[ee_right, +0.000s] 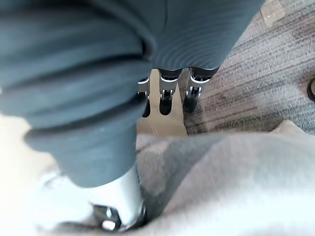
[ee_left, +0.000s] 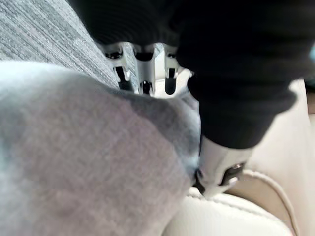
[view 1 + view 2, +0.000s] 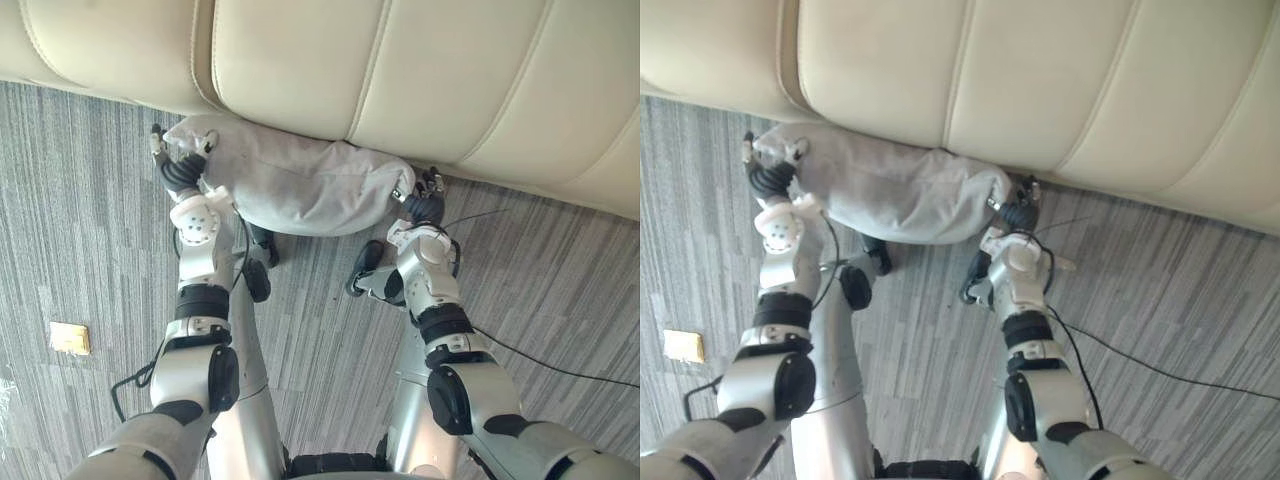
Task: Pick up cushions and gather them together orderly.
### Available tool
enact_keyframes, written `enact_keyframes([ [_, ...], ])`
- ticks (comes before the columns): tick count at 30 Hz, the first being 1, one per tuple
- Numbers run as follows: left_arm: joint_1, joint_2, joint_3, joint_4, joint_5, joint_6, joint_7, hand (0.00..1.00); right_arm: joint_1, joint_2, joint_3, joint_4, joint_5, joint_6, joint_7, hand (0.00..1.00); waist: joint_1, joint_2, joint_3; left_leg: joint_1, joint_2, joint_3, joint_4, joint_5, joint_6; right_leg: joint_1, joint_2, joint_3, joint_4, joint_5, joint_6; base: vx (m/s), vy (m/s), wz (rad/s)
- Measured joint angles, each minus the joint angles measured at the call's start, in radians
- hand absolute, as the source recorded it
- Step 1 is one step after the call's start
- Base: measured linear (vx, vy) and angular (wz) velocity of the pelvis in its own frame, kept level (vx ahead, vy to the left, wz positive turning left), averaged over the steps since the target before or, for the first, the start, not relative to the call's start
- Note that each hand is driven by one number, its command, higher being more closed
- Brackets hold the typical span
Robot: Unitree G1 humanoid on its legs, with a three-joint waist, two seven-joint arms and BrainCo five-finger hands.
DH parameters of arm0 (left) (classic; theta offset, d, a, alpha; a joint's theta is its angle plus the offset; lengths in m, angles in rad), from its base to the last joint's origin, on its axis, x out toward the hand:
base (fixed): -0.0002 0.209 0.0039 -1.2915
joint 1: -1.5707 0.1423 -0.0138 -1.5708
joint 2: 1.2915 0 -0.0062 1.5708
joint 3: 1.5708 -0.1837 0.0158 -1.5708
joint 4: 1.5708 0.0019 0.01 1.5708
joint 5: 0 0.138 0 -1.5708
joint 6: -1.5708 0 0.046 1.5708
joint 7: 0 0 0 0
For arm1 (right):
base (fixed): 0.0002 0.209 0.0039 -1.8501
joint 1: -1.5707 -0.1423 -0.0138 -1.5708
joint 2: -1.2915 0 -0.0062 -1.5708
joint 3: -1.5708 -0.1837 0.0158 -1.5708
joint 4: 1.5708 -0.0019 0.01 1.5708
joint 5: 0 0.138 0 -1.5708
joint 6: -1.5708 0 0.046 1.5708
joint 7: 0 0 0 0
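Left eye view, noted from the robot's own head: one grey cushion point(image 3: 300, 185) lies lengthwise along the front edge of a cream leather sofa point(image 3: 400, 70), above grey striped carpet point(image 3: 90, 250). It is between both open hands, one at each end. The left hand point(image 3: 180, 160) is starting to close around the cushion's left end. In the left wrist view its fingers point(image 2: 170, 73) pass over the far side of the fabric and its thumb point(image 2: 221, 164) bears on the near side, next to the sofa seam. The right hand point(image 3: 425, 195) is starting to close around the right end. In the right wrist view its fingers point(image 1: 167, 93) reach past the cushion's edge and its thumb point(image 1: 123, 201) presses into the cloth. The cushion sags slightly in the middle. Whether its underside touches the carpet cannot be determined. A small tan floor plate point(image 3: 70, 338) sits on the carpet, well apart from the cushion, on the robot's left.
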Motion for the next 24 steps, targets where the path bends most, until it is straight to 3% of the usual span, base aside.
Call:
enact_keyframes([
  [8,-0.047,0.002,-0.063,-0.006,-0.038,0.000,0.021,1.00,-0.033,-0.027,0.047,-0.001,0.067,0.000,-0.010,1.00,0.000,0.000,0.000,0.003,-0.020,-0.011,-0.091,0.059,-0.002,0.001,0.005,-0.022,-0.057,0.040,-0.008,-0.02,0.002,0.08],
  [12,-0.034,0.010,-0.108,-0.042,-0.040,0.000,0.037,1.00,-0.005,-0.051,0.105,-0.068,0.082,-0.002,-0.011,1.00,0.002,-0.001,-0.001,0.068,-0.018,0.003,-0.142,0.082,-0.001,0.050,0.017,-0.017,-0.101,0.064,-0.011,-0.04,-0.002,-0.05],
  [19,0.123,0.007,-0.256,-0.214,-0.048,-0.010,0.040,1.00,0.202,-0.047,0.151,-0.251,0.097,-0.026,-0.011,1.00,-0.001,-0.002,-0.006,0.380,-0.018,0.065,-0.361,0.126,-0.014,0.324,0.049,-0.024,-0.293,0.107,-0.008,-0.04,-0.037,-0.06],
  [23,0.251,-0.014,-0.336,-0.333,-0.049,-0.041,0.039,1.00,0.359,-0.049,0.180,-0.388,0.095,-0.046,-0.011,1.00,-0.005,-0.005,-0.054,0.550,-0.029,0.086,-0.455,0.144,-0.018,0.490,0.056,-0.042,-0.391,0.126,0.003,0.05,-0.069,0.00],
  [24,0.295,-0.028,-0.347,-0.355,-0.049,-0.052,0.039,1.00,0.406,-0.048,0.190,-0.418,0.085,-0.050,-0.011,1.00,-0.006,-0.008,-0.096,0.569,-0.033,0.088,-0.476,0.144,-0.019,0.508,0.058,-0.045,-0.415,0.128,0.006,0.13,-0.051,0.02],
])
